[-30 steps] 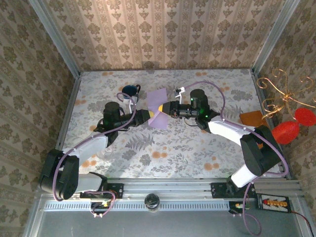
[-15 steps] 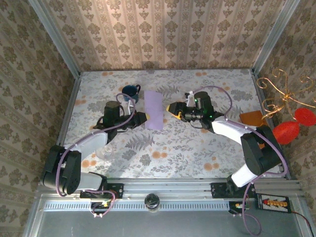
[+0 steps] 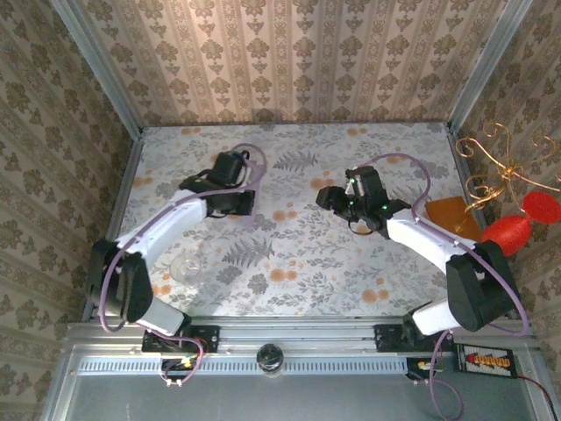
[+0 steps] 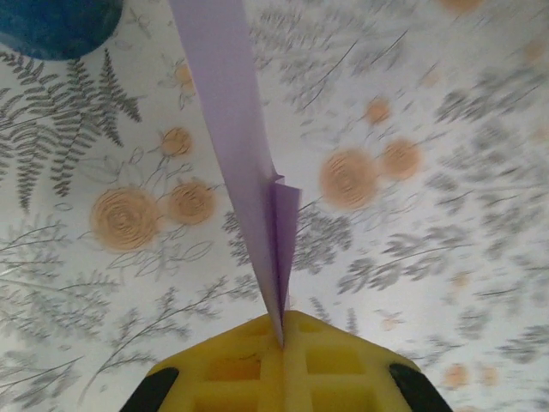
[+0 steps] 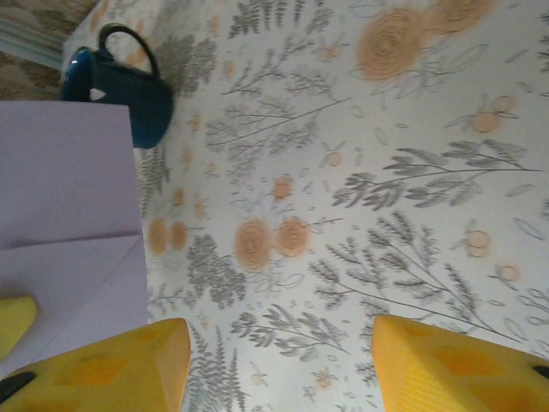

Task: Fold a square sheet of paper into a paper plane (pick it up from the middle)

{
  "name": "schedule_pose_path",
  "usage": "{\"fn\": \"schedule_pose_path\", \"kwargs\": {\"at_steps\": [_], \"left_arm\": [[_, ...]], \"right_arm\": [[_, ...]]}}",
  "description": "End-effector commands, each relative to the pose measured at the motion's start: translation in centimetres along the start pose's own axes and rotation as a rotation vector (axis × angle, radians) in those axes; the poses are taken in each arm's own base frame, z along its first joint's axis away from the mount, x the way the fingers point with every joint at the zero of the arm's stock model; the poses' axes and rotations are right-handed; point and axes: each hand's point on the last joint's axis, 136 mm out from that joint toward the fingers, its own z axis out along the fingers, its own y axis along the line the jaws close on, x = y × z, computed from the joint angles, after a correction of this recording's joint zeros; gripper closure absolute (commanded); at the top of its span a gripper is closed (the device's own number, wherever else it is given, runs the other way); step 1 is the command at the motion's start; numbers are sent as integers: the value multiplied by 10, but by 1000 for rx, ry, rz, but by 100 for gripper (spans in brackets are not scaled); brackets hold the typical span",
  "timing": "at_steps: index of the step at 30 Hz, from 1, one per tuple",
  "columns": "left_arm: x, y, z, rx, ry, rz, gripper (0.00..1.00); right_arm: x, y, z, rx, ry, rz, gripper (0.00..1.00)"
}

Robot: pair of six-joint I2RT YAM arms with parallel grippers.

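Right gripper (image 5: pixel 279 365): jaws wide apart, yellow fingers (image 5: pixel 111 369) at bottom left and bottom right. Lilac paper (image 5: pixel 64 197) at left edge, raised above table, crease and folded flap showing. Blue mug (image 5: pixel 129 90) top left, partly behind paper's corner. Floral table (image 5: pixel 386 172) beneath.

Lilac paper (image 4: pixel 225 103), blue mug (image 5: pixel 129 94), yellow fingers (image 5: pixel 103 365), tbl (image 3: pixel 333 263) w/ grey ferns, orange blooms

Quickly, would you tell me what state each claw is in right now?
Left claw: closed on the folded lilac paper.
Right claw: open, holding nothing.
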Motion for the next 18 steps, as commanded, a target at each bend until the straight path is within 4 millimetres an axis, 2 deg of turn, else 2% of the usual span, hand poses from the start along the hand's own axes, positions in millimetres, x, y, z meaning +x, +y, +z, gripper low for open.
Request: {"fn": "schedule_pose_path", "kwargs": {"at_steps": [1, 5, 8, 13, 18], "left_arm": [[21, 38, 3, -368, 151, 179, 95], [12, 35, 11, -573, 194, 287, 93], [13, 21, 25, -587, 227, 324, 93], [22, -18, 54, -432, 244, 305, 91], [41, -62, 80, -168, 285, 237, 85]], "right_arm": [[-15, -12, -13, 89, -59, -11, 42], [-15, -31, -18, 147, -70, 36, 42], [-18, -49, -29, 187, -111, 95, 42], [-19, -70, -39, 223, -144, 152, 42], [-18, -75, -43, 231, -152, 166, 42]]}}
